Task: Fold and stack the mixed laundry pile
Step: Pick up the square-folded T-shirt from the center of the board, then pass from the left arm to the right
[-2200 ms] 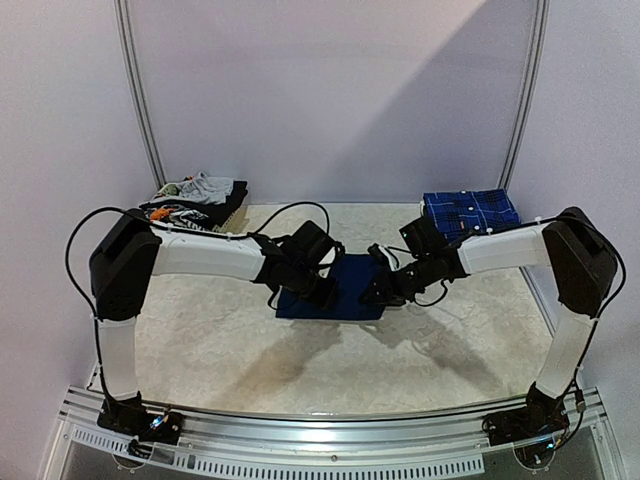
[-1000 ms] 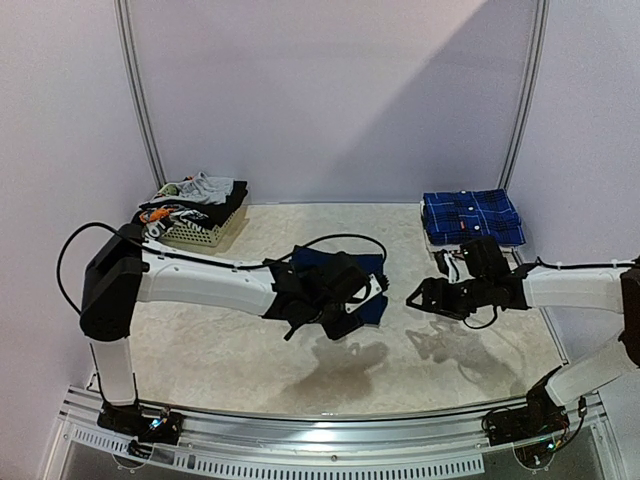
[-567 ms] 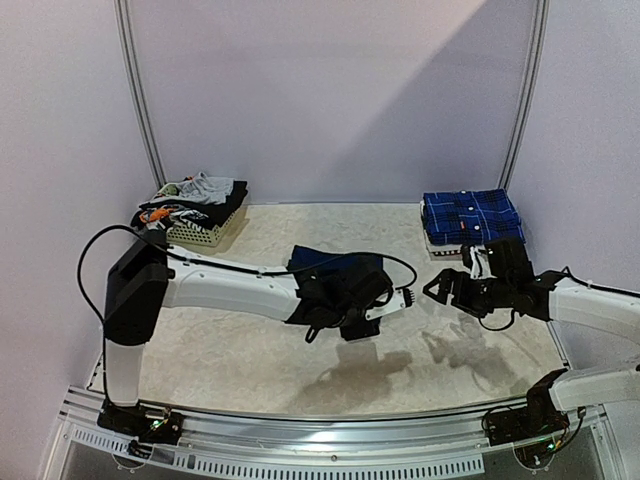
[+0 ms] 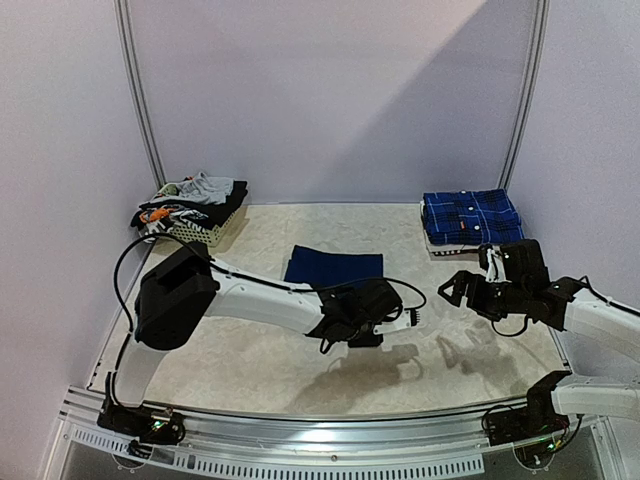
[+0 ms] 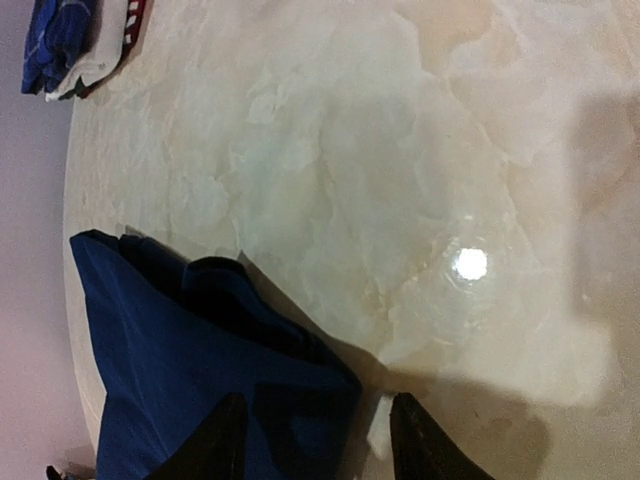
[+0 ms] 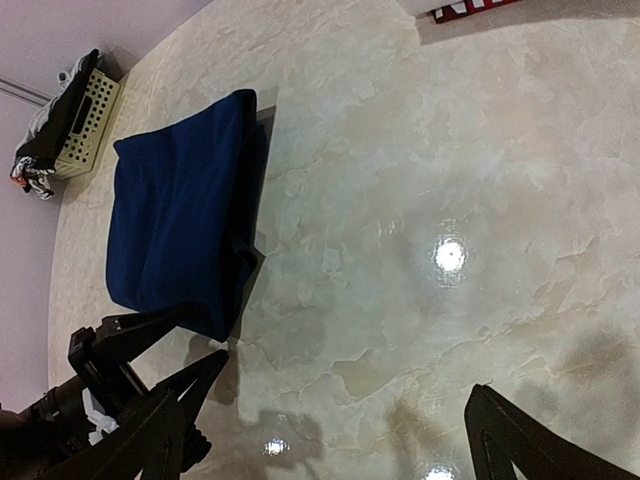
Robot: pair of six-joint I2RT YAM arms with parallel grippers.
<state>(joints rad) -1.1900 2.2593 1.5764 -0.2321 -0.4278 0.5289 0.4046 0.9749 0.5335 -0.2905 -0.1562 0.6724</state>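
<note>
The bench (image 6: 450,150) under me is a pale, marble-patterned slab, smooth and glossy enough to throw the lamps back as bright spots. The folded navy garment (image 6: 180,230) is soft matt cloth, plump at the edges and a little creased. The plaid shirt (image 4: 470,215) is woven cloth, equally dull. The basket (image 4: 195,233) looks like cream plastic pierced with slots, and the clothes (image 4: 195,190) heaped in it are limp fabric. My left fingers (image 5: 215,440) and right fingers (image 6: 520,445) are dark matt plastic. My arm shells (image 4: 255,295) are smooth white with a slight sheen. The rail (image 4: 330,425) at the near edge is ribbed bare metal.
</note>
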